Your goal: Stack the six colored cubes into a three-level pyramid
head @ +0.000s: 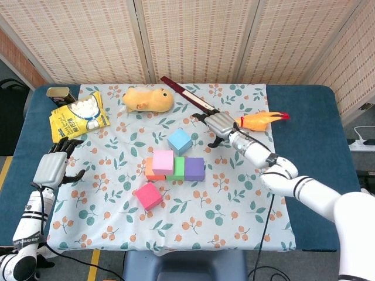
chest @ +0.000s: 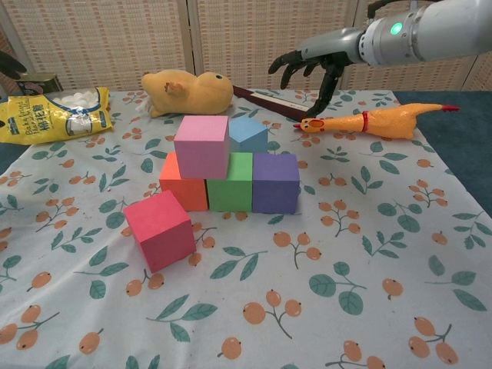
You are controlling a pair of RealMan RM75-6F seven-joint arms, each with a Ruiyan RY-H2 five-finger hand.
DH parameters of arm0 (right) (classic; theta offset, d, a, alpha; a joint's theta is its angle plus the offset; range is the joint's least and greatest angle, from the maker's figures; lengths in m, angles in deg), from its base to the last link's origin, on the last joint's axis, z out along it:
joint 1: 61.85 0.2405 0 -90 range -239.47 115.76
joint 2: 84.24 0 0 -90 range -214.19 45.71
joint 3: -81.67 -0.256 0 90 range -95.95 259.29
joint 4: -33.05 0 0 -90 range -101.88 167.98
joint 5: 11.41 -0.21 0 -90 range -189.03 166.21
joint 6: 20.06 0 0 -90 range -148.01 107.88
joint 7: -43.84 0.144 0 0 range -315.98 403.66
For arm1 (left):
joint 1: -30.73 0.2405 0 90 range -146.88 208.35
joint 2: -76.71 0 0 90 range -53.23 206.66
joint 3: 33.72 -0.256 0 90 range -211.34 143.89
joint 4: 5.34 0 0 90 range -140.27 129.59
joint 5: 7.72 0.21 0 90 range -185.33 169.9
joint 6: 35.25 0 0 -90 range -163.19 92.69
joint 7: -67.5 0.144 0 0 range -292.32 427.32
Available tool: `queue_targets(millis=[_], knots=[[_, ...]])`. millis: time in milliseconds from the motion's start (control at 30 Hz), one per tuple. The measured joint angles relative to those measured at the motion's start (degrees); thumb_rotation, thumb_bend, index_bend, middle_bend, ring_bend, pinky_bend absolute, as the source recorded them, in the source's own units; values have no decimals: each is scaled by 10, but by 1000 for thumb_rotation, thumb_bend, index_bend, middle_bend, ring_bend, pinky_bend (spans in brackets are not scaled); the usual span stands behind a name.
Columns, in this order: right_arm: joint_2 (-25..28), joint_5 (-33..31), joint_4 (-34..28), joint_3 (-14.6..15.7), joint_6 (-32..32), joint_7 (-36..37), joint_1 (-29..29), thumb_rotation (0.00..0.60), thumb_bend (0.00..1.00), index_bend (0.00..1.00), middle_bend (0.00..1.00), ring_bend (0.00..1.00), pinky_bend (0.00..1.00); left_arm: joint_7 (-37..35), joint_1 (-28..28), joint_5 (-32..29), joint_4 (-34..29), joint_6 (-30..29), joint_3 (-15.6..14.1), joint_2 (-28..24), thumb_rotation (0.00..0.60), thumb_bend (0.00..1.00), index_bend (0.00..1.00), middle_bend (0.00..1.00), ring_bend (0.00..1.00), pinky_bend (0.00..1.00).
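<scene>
From the chest view the light blue foam cube (chest: 247,132) is half hidden behind the stack, and the left robot hand (head: 53,167) is nearly out of that picture, only a dark sliver showing at the far left edge. In the head view the orange foam cube (head: 150,171) peeps out from under the pale pink foam cube (head: 163,162), which sits on top of it and the green foam cube (head: 178,168); the purple foam cube (head: 194,168) touches the green one on its right, forming the bottom row. The magenta foam cube (head: 148,195) lies alone, tilted, near the front left of the row. The right robot hand (head: 218,124) hangs above the flowered cloth on the counter (head: 246,222), fingers spread and curled downward, holding nothing, just right of the light blue cube and covering the head of the yellow rubber chicken (head: 262,120). The left robot hand hovers at the left cloth edge, fingers loosely apart, empty.
</scene>
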Motion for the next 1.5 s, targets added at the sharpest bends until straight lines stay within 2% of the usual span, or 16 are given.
queue_targets(millis=[133,333,700,767,867,1000,1067,1300,1500], knots=[[-63,16,83,12,13,-4,36,600,0,0,87,0,107,-13,11,-1,4,2,5,-3,600,305,174,142,28,134],[-132,62,173,45,18,19,76,600,0,0,47,0,106,-27,20,-1,10,6,15,-4,600,306,173,136,21,130],[-218,117,296,101,12,105,123,600,0,0,50,0,106,-51,36,5,20,7,27,1,600,304,164,123,19,129],[-230,121,314,109,13,124,130,600,0,24,79,0,106,-58,39,8,21,8,28,0,600,304,160,121,19,129],[-245,127,336,121,14,148,136,600,0,132,154,0,111,-68,44,14,21,10,30,-1,600,305,157,116,16,128],[-254,132,354,133,9,173,137,600,0,319,272,20,161,-76,50,22,22,9,33,-1,600,304,154,112,7,128],[-255,133,360,136,-2,181,135,600,0,368,303,43,174,-79,51,25,25,10,35,0,600,305,154,112,6,128],[-227,128,353,138,-51,203,115,600,0,400,326,72,176,-79,55,41,22,5,38,1,600,304,149,114,6,128],[-163,100,283,118,-97,187,80,600,0,406,348,88,178,-74,59,59,10,-6,42,-2,600,302,153,117,6,128]])
